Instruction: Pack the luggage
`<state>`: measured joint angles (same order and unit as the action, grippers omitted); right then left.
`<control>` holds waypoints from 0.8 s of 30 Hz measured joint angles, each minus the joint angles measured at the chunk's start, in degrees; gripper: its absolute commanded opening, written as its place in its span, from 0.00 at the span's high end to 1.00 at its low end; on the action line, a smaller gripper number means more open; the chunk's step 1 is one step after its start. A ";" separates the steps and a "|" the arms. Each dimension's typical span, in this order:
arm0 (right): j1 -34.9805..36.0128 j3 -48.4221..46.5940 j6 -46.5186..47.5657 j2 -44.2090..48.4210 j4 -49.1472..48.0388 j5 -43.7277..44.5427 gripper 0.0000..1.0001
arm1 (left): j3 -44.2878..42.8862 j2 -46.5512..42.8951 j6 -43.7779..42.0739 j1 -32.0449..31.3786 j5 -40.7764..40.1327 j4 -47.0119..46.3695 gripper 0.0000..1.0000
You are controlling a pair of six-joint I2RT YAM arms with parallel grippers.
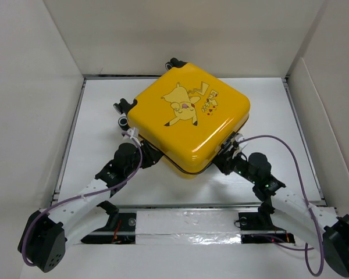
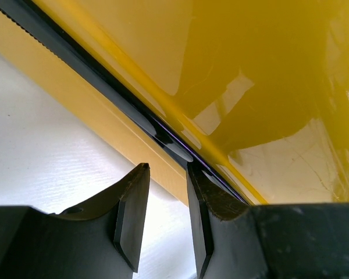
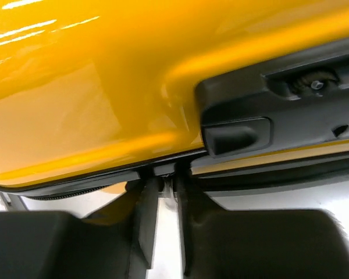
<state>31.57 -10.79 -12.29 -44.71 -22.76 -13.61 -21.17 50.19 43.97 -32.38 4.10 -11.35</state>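
Note:
The luggage [image 1: 189,116], a yellow hard-shell suitcase with a Pikachu print, lies flat and closed on the white table, turned like a diamond. My left gripper [image 1: 145,152] is at its near-left edge. In the left wrist view the gripper [image 2: 167,174] is open with a narrow gap and nothing in it, and one fingertip [image 2: 199,177] touches the black zipper seam [image 2: 134,110]. My right gripper [image 1: 225,152] is at the near-right edge. In the right wrist view it [image 3: 167,185] is nearly closed on a small grey zipper pull [image 3: 167,189] just below the seam, left of the black handle [image 3: 279,99].
The suitcase's black wheels [image 1: 123,107] stick out at the left and far corners. White walls [image 1: 35,87] enclose the table on the left, back and right. A taped strip [image 1: 186,224] runs along the near edge between the arm bases.

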 measured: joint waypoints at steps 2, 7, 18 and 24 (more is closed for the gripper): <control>0.50 -0.44 -0.02 -2.12 -1.09 -0.42 0.95 | 0.00 0.20 0.00 0.20 -0.11 -0.33 0.70; 3.80 -1.16 0.07 -3.54 -1.88 3.30 1.00 | 0.00 1.86 0.31 0.81 -1.09 -2.64 0.70; 22.53 -5.22 -4.61 3.52 15.21 14.93 1.00 | 0.00 8.81 2.80 0.57 1.53 -11.63 0.71; 33.24 -11.19 -7.74 -4.72 17.75 26.49 1.00 | -0.42 10.95 3.74 -0.42 0.94 -13.51 0.71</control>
<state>64.82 -21.98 -20.03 -49.43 -5.02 12.88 -21.58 61.14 47.70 -32.80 5.04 -24.86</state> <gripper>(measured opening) 0.017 0.287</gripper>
